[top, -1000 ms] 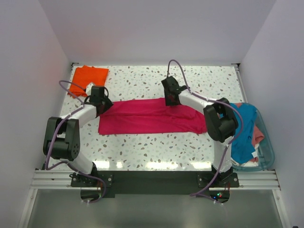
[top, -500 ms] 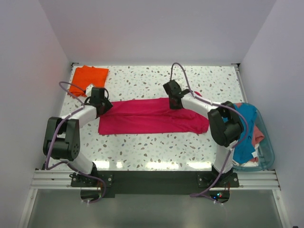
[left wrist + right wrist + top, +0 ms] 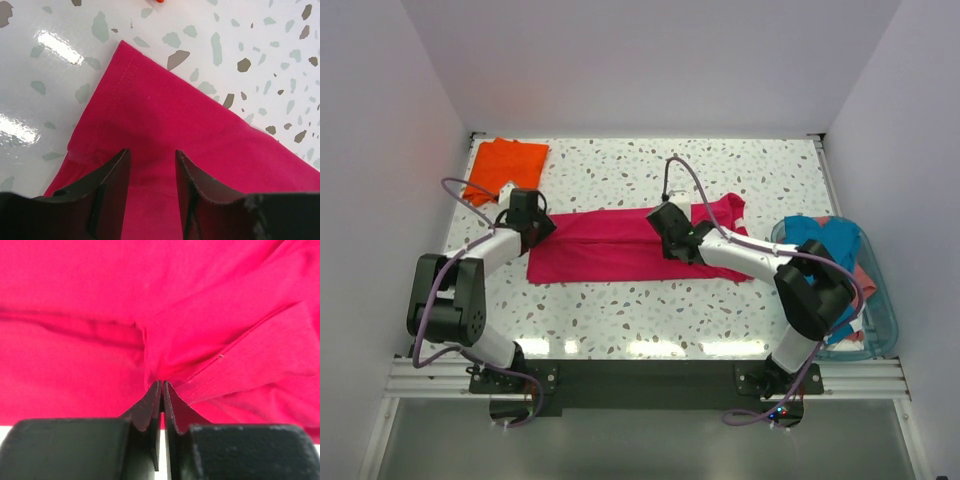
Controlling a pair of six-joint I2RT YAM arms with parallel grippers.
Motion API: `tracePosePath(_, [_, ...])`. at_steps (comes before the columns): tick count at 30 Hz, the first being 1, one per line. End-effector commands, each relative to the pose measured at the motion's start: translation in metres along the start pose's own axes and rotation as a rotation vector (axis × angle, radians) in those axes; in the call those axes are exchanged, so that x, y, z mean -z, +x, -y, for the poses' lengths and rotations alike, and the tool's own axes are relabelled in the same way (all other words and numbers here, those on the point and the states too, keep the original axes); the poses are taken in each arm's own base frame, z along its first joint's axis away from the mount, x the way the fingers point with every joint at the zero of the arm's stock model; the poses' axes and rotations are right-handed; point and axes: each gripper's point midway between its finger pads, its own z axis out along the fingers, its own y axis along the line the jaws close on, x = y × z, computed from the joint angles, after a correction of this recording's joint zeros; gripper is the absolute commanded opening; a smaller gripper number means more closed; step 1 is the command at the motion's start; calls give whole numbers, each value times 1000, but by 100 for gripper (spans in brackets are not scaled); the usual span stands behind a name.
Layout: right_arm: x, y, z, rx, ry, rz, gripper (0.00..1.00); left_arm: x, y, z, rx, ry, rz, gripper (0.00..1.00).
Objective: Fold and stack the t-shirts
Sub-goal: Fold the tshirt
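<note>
Right gripper (image 3: 162, 385): jaws pinched together on a raised fold of the magenta-red t-shirt (image 3: 100, 300); cloth spreads ahead and to both sides. Left gripper (image 3: 152, 155): jaws apart (nothing clamped), over that shirt's corner, hem just ahead.

Looks like a robot lab cell: plain white walls (image 3: 650, 70) boxing in a speckled table (image 3: 620, 310), with an aluminium mounting rail (image 3: 865, 378).
</note>
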Motion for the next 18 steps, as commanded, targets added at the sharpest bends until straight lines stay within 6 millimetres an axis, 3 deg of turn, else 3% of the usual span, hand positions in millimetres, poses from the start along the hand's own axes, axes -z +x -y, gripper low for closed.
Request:
tracePosePath(1, [5, -10, -3, -85, 0, 90, 9, 10, -19, 15, 11, 78, 62, 47])
tracePosePath(3, [8, -13, -2, -75, -1, 107, 24, 13, -18, 18, 2, 97, 57, 52])
tracePosePath(4, [10, -15, 0, -67, 4, 112, 37, 14, -25, 26, 5, 132, 82, 54])
tracePosePath(7, [22, -28, 13, -45, 47, 159, 51, 19, -27, 35, -4, 182, 81, 56])
tracePosePath(9, [27, -39, 25, -45, 93, 179, 52, 23, -28, 42, -15, 216, 78, 57])
tracePosePath(12, [20, -48, 43, -64, 126, 156, 52, 27, -29, 42, -18, 217, 82, 56])
tracePosePath(15, [3, -56, 73, -78, 202, 110, 52, 28, -29, 34, -16, 183, 91, 56])
tracePosePath(18, [-13, -54, 87, -79, 242, 68, 56, 26, -26, 31, -11, 167, 84, 56])
